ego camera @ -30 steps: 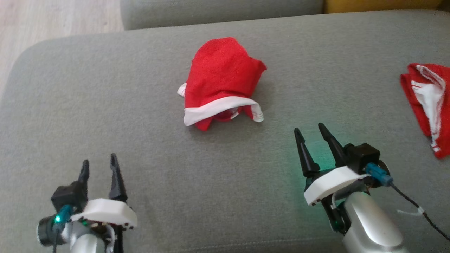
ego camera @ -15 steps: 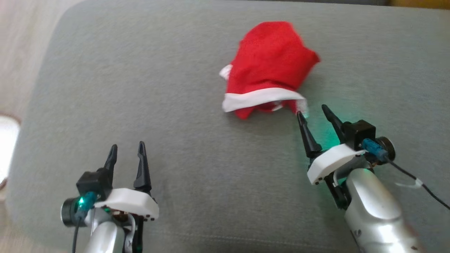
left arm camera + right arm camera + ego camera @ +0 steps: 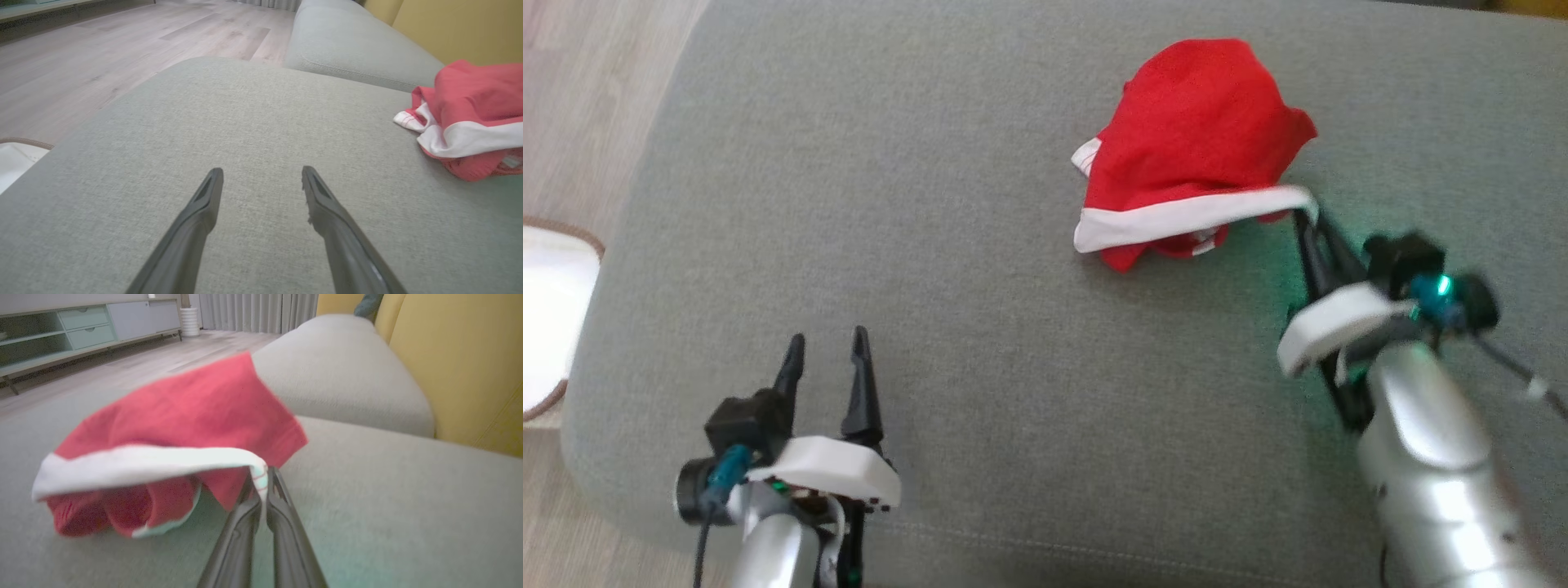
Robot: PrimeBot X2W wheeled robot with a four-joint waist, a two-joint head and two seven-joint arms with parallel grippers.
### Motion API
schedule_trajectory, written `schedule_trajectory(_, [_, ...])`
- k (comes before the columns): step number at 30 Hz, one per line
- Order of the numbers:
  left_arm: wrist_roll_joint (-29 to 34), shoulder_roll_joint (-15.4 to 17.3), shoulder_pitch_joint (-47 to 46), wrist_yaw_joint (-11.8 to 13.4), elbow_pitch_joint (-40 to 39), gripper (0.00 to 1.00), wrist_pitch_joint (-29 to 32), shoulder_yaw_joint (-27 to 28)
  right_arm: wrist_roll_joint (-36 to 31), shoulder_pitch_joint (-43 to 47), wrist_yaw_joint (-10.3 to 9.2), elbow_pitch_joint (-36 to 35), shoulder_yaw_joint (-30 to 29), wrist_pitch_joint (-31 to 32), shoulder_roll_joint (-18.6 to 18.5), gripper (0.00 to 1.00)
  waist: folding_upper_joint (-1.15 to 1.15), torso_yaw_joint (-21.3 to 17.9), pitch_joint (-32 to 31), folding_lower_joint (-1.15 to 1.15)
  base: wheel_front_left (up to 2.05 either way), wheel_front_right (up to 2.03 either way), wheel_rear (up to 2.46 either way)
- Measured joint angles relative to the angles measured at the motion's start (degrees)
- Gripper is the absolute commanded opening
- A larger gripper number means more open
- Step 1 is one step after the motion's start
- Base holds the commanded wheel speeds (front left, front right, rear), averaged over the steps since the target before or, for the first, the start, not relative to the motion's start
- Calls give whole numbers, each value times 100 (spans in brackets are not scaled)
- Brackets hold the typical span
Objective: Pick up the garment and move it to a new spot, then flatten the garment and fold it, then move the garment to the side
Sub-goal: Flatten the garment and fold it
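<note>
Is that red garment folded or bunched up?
Bunched up: the red garment lies in a crumpled heap on the sofa cushion.

The left gripper sits low, fingers spread. The right gripper reaches forward, fingers pinching the edge of the garment.

The right hand, open and short of the garment before, has now closed on its white band.

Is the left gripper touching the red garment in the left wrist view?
No: the left gripper, jaws open, hangs over bare grey sofa cushion, with the red garment apart at the right.
</note>
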Motion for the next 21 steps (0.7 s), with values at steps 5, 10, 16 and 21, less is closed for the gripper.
schedule_trajectory(5, [-63, -2, 0, 10, -15, 100, 0, -229, -466, -722, 0, -544, 40, 0, -126, 0, 0, -112, -172, 0, 0, 0, 0])
schedule_trajectory(10, [-143, 1, 0, 58, 9, 100, 0, -400, -547, -1784, 0, -649, 793, -14, -179, 0, 0, -138, -338, 0, 0, 0, 0])
schedule_trajectory(16, [-201, 3, 4, 59, 88, 100, 0, -610, -426, -2847, 0, -254, 1742, 5, -118, 0, 0, 88, -443, 0, 0, 0, 0])
schedule_trajectory(21, [-208, 5, 79, 127, 154, 100, 0, -643, -305, -3525, 0, -33, 1777, 0, -80, 0, 0, 242, -509, 0, 0, 0, 0])
